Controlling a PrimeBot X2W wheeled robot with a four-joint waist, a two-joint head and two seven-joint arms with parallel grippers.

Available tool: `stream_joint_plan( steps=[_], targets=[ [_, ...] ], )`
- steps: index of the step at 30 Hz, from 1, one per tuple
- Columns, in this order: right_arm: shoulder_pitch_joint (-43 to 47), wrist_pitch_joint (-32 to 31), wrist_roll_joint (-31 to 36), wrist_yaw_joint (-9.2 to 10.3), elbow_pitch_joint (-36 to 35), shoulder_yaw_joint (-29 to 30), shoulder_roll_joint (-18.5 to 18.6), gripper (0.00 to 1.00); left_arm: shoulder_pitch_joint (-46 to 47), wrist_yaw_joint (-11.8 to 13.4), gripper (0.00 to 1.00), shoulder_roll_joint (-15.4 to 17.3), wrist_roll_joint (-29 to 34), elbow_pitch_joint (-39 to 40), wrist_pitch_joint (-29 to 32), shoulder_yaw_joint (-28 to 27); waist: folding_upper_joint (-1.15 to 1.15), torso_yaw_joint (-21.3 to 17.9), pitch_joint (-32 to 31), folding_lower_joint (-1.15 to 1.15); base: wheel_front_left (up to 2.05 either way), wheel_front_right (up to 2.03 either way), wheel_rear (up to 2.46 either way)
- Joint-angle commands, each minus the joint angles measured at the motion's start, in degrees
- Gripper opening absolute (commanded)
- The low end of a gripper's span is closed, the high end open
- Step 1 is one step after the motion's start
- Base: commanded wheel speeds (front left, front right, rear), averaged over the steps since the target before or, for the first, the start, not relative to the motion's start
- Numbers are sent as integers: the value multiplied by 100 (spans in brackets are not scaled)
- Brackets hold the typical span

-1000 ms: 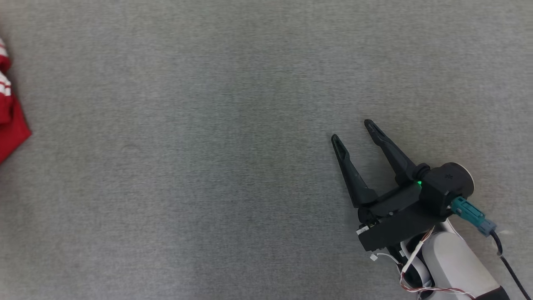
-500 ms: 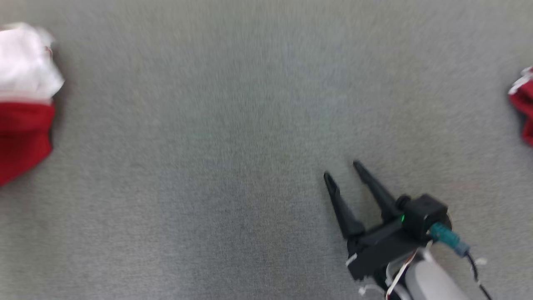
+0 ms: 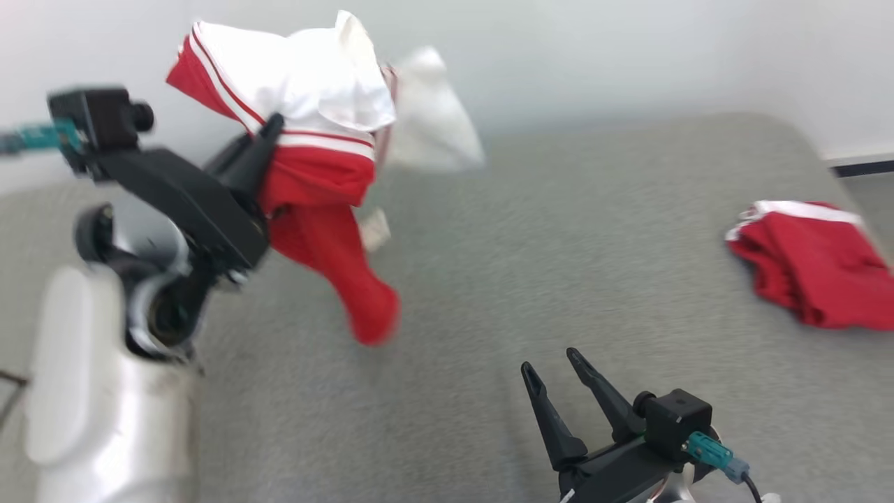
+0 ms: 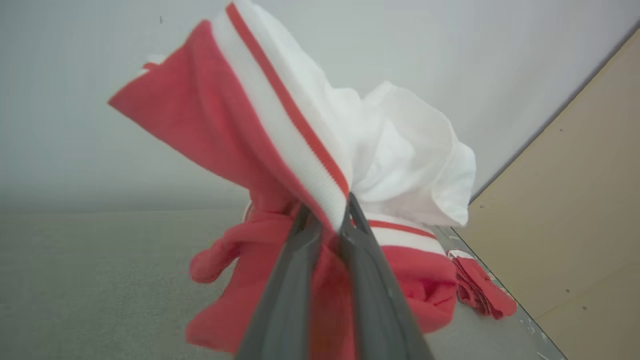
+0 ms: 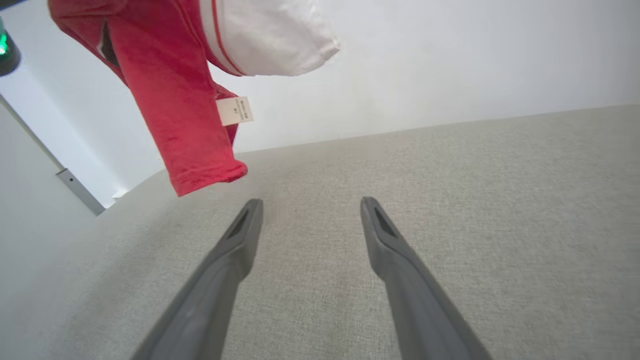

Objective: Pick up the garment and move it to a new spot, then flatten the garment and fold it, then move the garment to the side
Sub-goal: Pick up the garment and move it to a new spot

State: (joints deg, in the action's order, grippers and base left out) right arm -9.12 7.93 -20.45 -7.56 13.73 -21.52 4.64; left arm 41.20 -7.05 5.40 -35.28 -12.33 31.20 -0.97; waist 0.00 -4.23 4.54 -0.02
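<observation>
A red and white garment (image 3: 314, 161) hangs in the air above the grey surface, bunched, with a red sleeve drooping down. My left gripper (image 3: 269, 133) is shut on its striped red-and-white hem; in the left wrist view the hem of the garment (image 4: 300, 150) is pinched between the two fingers of the left gripper (image 4: 327, 217). In the right wrist view the garment (image 5: 190, 100) hangs at the upper left with a small white label on it. My right gripper (image 3: 552, 360) stands open low over the grey surface, holding nothing; the same right gripper (image 5: 310, 202) shows spread fingers.
A second red garment (image 3: 810, 269) with white trim lies folded on the grey surface (image 3: 559, 265) at the right. A pale wall rises behind the surface. A tan board (image 4: 575, 210) shows at the right of the left wrist view.
The camera has tilted up and turned. My left arm has come into view with the garment lifted off the surface in its shut fingers. The right gripper stays open.
</observation>
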Motion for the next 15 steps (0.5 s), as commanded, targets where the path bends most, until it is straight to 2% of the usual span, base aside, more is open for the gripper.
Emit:
stream_joint_plan(
  steps=[1, 4, 8, 12, 13, 14, 15],
  targets=[
    [95, 6, -22, 16, 17, -33, -38, 100, -331, 35, 0, -103, 0, 110, -238, 93, 0, -769, -553, 2, 0, 0, 0],
    [128, 18, -56, 16, 50, -59, -95, 100, -787, 94, 0, -215, -242, 104, -702, 342, 0, -1069, -552, 2, 0, 0, 0],
    [93, 13, -46, 16, 71, -90, -117, 100, -1314, 142, 0, -248, 98, -220, -1651, 994, 0, -1424, -464, 2, 0, 0, 0],
    [56, 10, 5, 16, 88, -4, -128, 100, -1471, 308, 0, -234, 443, -895, -2470, 1651, 0, -1648, -371, 2, 0, 0, 0],
    [52, 10, 26, 16, 93, 22, -125, 100, -1482, 381, 78, -238, 640, -1125, -2645, 1811, 0, -1689, -353, 2, 0, 0, 0],
    [58, 18, 39, 16, 98, 49, -126, 100, -1459, 431, 100, -240, 831, -1334, -2822, 1939, 0, -1711, -341, 2, 0, 0, 0],
    [68, 37, 37, 16, 99, 77, -127, 100, -1464, 475, 100, -239, 965, -1582, -2955, 2054, 0, -1727, -332, 2, 0, 0, 0]
  ],
)
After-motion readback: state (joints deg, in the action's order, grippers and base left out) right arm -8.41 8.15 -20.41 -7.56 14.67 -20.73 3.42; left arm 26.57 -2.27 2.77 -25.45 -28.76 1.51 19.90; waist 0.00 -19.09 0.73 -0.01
